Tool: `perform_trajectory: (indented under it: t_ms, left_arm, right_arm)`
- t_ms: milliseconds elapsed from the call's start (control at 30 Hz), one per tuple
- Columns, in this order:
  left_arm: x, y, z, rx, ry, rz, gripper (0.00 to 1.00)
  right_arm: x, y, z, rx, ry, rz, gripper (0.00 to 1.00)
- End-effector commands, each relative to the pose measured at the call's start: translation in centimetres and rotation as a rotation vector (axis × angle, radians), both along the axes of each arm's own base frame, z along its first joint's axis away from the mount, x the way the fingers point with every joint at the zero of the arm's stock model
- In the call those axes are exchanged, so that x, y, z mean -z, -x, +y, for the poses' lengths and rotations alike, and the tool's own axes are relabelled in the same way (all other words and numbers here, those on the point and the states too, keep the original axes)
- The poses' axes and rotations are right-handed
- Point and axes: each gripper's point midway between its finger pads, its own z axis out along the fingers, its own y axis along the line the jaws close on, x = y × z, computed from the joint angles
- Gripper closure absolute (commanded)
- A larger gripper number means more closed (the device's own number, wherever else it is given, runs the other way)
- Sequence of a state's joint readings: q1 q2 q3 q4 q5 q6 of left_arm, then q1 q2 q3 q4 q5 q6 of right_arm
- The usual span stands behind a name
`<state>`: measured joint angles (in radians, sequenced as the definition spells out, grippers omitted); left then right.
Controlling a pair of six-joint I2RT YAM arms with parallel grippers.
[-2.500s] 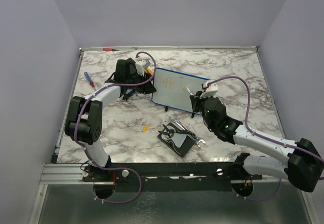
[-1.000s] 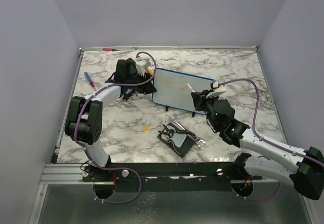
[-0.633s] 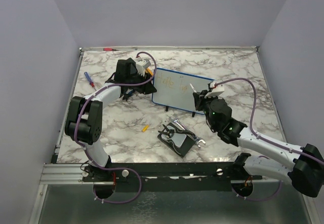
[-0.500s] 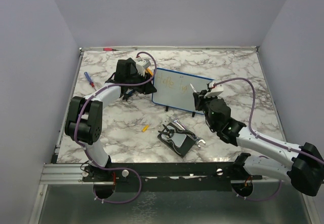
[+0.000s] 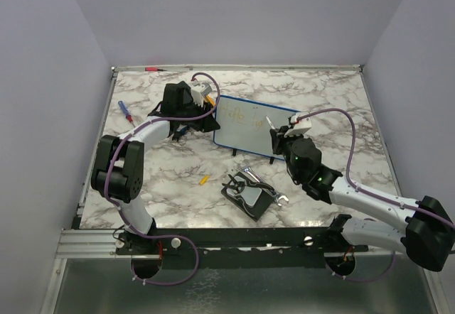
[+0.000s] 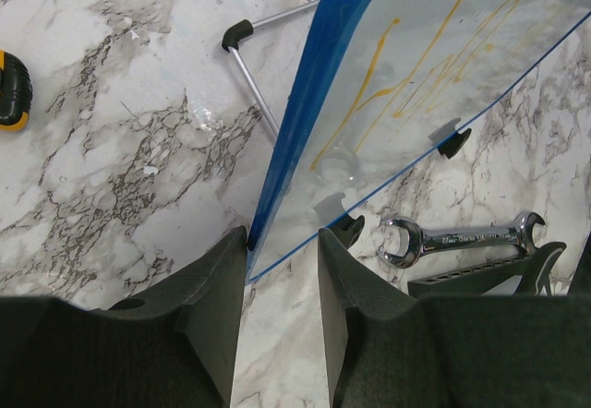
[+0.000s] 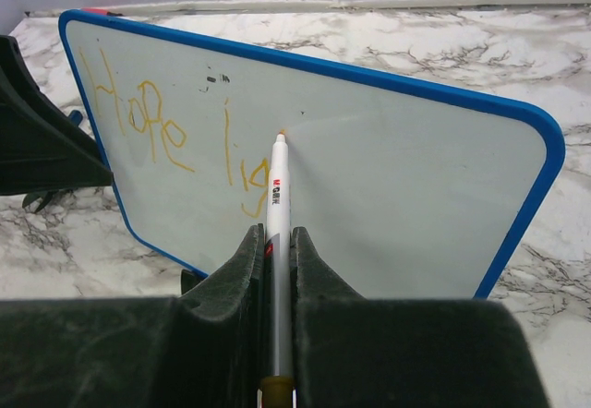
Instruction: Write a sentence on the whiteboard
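The whiteboard (image 5: 245, 128) with its blue rim stands tilted on the marble table, its face (image 7: 397, 177) toward my right arm. My left gripper (image 5: 211, 108) is shut on the board's left corner; the blue rim (image 6: 305, 103) runs down between the fingers (image 6: 283, 237). The sentence (image 7: 138, 122) is faint orange writing reading "Hope" and a few more letters, on the board's left half (image 5: 238, 117). My right gripper (image 7: 274, 233) is shut on a white marker (image 7: 277, 177) whose tip touches the board just right of the last letters. From above, the right gripper (image 5: 277, 135) is at the board's right part.
A black pad (image 5: 249, 195) carrying wrenches lies in front of the board, one wrench (image 6: 462, 238) close to the board's black foot. A red-and-blue screwdriver (image 5: 125, 111) lies at the left, a small yellow piece (image 5: 204, 180) near the middle, and a red pen (image 5: 151, 67) on the back edge.
My right wrist has risen slightly and the marker tip has moved a little across the board. The left gripper and the board have stayed put.
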<state>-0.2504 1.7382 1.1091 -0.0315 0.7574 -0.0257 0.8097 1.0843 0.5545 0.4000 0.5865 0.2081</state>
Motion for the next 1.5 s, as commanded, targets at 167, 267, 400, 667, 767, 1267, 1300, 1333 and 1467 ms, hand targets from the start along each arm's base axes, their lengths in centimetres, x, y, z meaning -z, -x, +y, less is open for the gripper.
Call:
perform_trajectory:
  t_ms: [167, 267, 400, 667, 767, 1267, 1300, 1333, 1467]
  left_arm:
    - [-0.3, -0.3, -0.5, 0.012, 0.001, -0.019, 0.63]
    - [-0.4, -0.3, -0.5, 0.012, 0.001, -0.019, 0.63]
    - [-0.4, -0.3, -0.5, 0.013, 0.002, -0.02, 0.63]
    - [-0.6, -0.2, -0.6, 0.016, 0.003, -0.025, 0.63]
    - [-0.7, -0.2, -0.6, 0.015, 0.003, -0.026, 0.63]
    - [-0.7, -0.2, -0.6, 0.016, 0.002, -0.028, 0.63]
    - [-0.7, -0.2, -0.6, 0.016, 0.002, -0.027, 0.63]
    - [-0.6, -0.2, -0.6, 0.016, 0.002, -0.027, 0.63]
    - [-0.7, -0.2, -0.6, 0.015, 0.002, -0.028, 0.63]
  right_arm:
    - [2.4, 0.6, -1.3, 0.055, -0.002, 0.072, 1.0]
    - [3.8, 1.0, -1.4, 0.051, 0.001, 0.11, 1.0]
    - [5.2, 1.4, -1.1, 0.028, 0.002, 0.147, 1.0]
    - [5.7, 1.3, -0.6, 0.013, 0.003, 0.16, 1.0]
    - [5.0, 1.2, -0.6, 0.016, -0.001, 0.142, 1.0]
    - [0.4, 0.4, -2.0, 0.084, -0.022, 0.025, 1.0]
    - [0.5, 0.4, -2.1, 0.089, -0.021, 0.027, 1.0]
    - [0.5, 0.4, -2.2, 0.092, -0.02, 0.028, 1.0]
    - [1.1, 0.6, -2.6, 0.109, -0.017, 0.042, 1.0]
